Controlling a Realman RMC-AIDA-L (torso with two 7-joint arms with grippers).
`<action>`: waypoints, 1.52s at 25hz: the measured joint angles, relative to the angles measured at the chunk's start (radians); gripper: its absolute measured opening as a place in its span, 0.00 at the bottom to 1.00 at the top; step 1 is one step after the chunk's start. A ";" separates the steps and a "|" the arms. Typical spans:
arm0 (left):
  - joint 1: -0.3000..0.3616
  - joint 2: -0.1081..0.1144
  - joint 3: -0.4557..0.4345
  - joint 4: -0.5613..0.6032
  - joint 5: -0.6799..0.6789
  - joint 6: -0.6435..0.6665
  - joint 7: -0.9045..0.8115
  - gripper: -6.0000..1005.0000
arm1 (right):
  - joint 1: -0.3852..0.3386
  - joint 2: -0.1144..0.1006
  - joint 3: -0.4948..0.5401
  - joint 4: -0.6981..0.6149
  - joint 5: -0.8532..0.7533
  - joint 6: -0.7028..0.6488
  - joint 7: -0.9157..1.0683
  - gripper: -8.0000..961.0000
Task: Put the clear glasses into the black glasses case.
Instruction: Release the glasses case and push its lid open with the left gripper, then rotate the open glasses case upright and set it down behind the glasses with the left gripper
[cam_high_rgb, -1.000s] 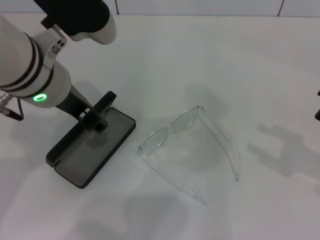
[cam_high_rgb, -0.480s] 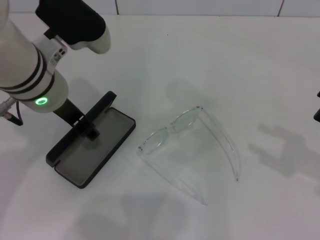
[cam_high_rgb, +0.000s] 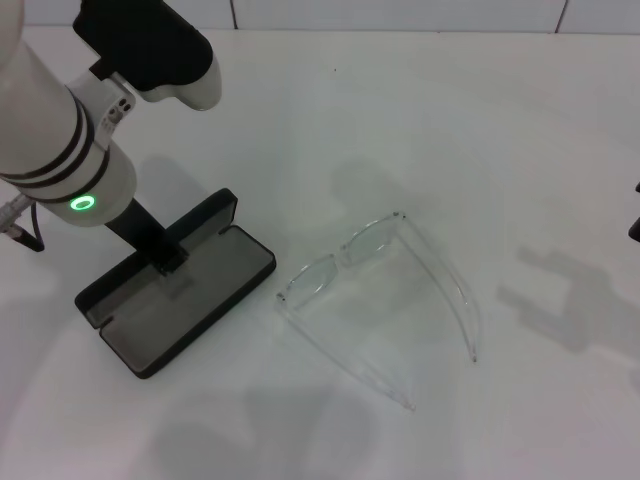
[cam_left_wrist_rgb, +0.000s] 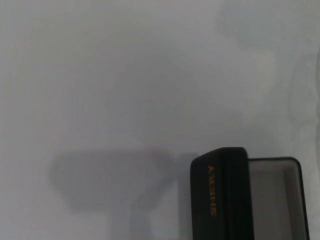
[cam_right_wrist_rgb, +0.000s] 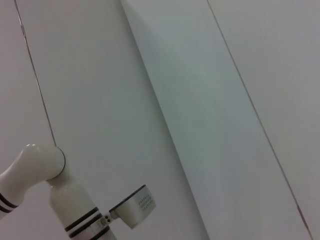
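Observation:
The black glasses case (cam_high_rgb: 190, 295) lies open at the left of the white table, its lid raised beside the grey-lined base. My left gripper (cam_high_rgb: 165, 255) reaches down onto the case along the hinge line between lid and base. In the left wrist view the case (cam_left_wrist_rgb: 218, 195) shows its orange lettering and grey lining. The clear glasses (cam_high_rgb: 345, 255) rest unfolded at the table's middle, just right of the case, with both long temple arms pointing toward the near right. Only a dark sliver of my right gripper (cam_high_rgb: 636, 228) shows at the far right edge, away from both things.
The white table (cam_high_rgb: 470, 130) spreads around both things, with a tiled wall behind it. The right gripper's shadow (cam_high_rgb: 560, 295) falls on the table at the right. The right wrist view shows only the wall and a white arm (cam_right_wrist_rgb: 55, 200).
The case lid is still standing raised, and the case has shifted slightly left. My left arm has moved down a little. The glasses have not moved.

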 joint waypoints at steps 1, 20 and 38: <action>0.000 0.000 0.000 0.000 0.000 -0.001 0.000 0.42 | -0.001 0.000 0.000 0.000 0.001 0.000 0.000 0.66; -0.038 -0.001 0.064 0.141 -0.003 -0.180 0.194 0.23 | -0.034 0.000 0.009 0.000 -0.002 -0.091 -0.047 0.66; -0.113 -0.011 0.316 -0.147 -0.003 -0.669 0.426 0.27 | -0.071 -0.002 0.011 0.012 -0.105 -0.288 -0.112 0.65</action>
